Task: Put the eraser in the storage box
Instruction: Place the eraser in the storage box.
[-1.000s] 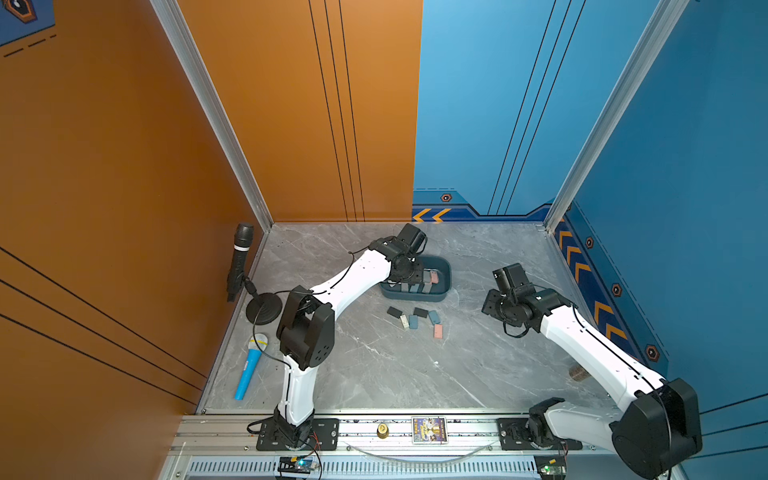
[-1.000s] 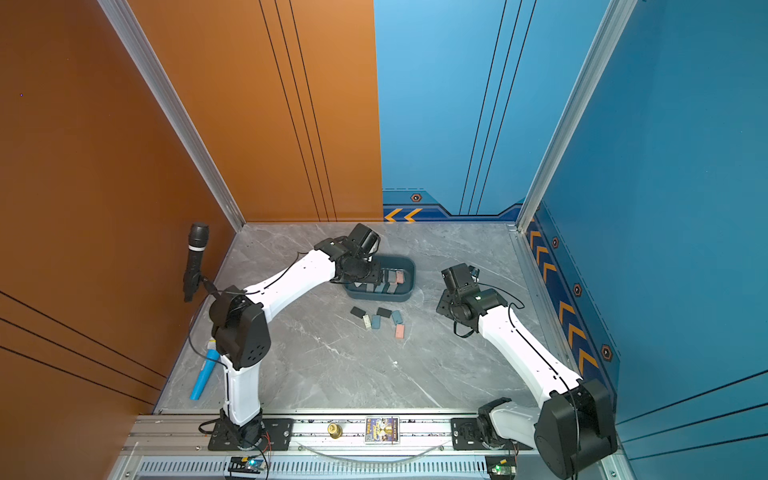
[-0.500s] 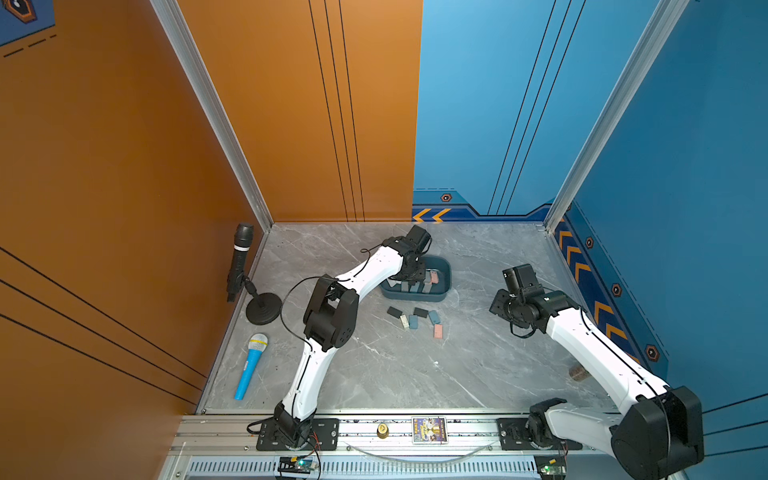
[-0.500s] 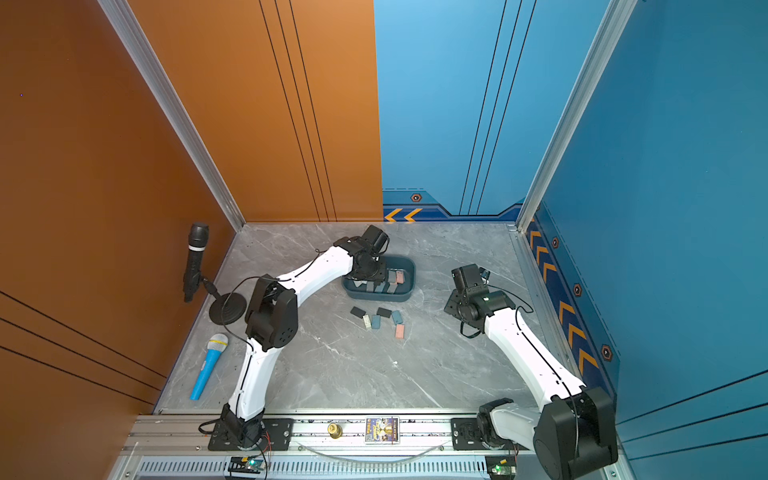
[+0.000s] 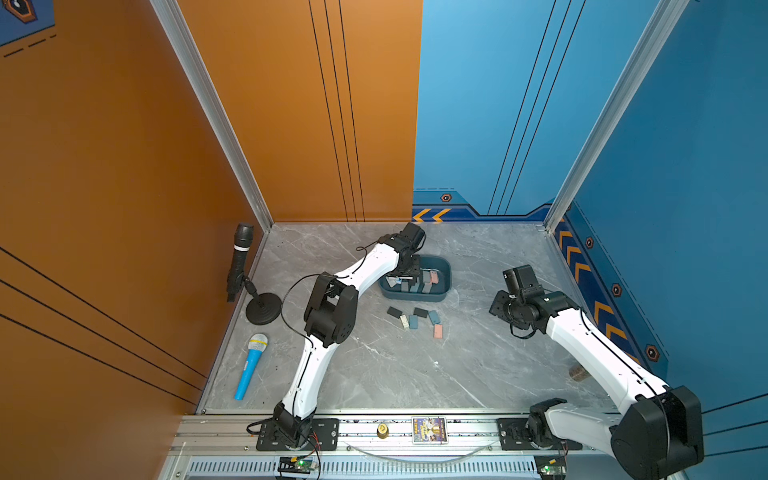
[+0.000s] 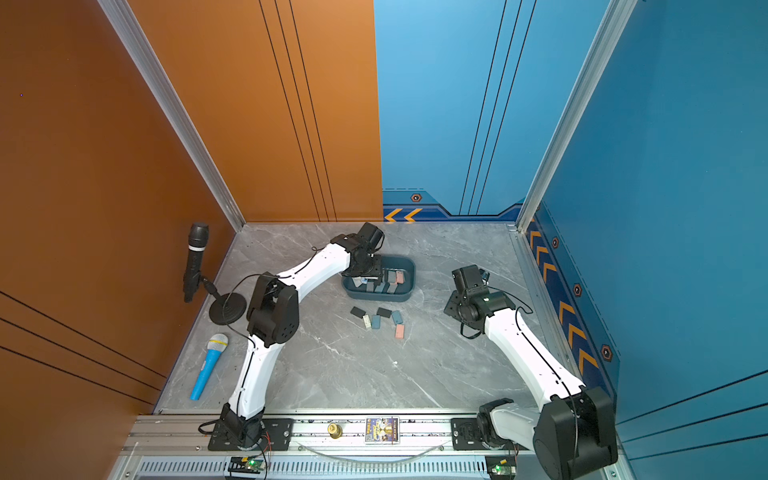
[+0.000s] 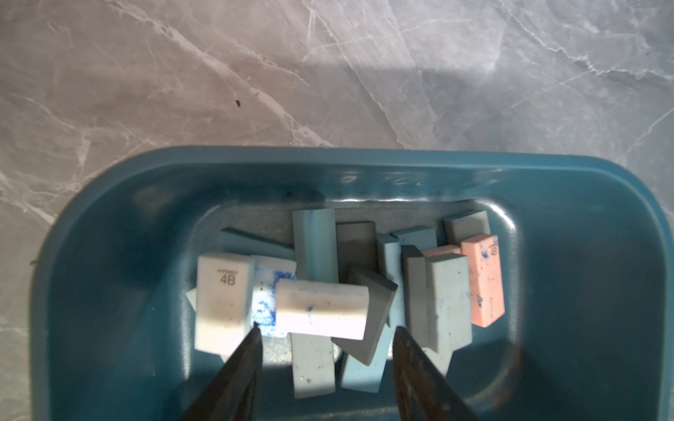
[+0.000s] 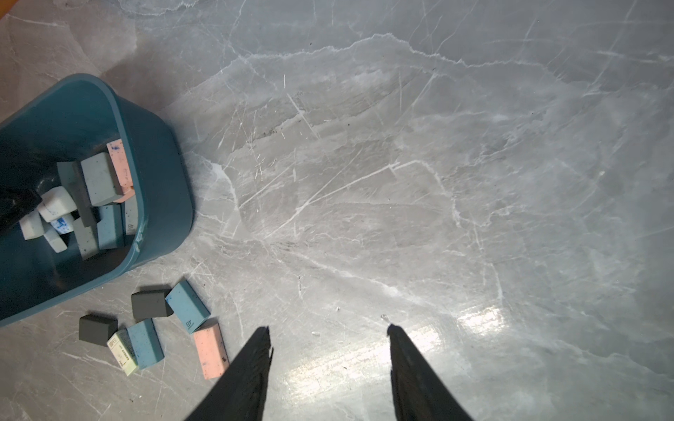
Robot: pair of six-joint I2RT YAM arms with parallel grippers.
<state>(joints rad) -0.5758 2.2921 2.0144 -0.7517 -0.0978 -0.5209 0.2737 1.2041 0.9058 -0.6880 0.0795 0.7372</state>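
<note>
Since a second ago the left elbow has swung toward the storage box (image 5: 415, 296) in both top views, with the left gripper (image 5: 405, 277) low over it. Left wrist: jaws spread, white eraser (image 7: 321, 313) lying freed inside; best to rise straight, clear of the pile. Right wrist: right gripper (image 8: 329, 328) spread, empty.

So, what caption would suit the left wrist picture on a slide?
Left hand open over the teal-blue plastic storage box, a white rectangular eraser lying free atop the eraser pile inside.

box (image 7: 109, 255) sitting on table (image 7: 328, 73) | erasers (image 7: 448, 302) lying heaped inside: white, blue, grey, pink | left gripper (image 7: 328, 328) hovering over them, jaws standing parted | white eraser (image 7: 321, 310) lying between tips
</note>
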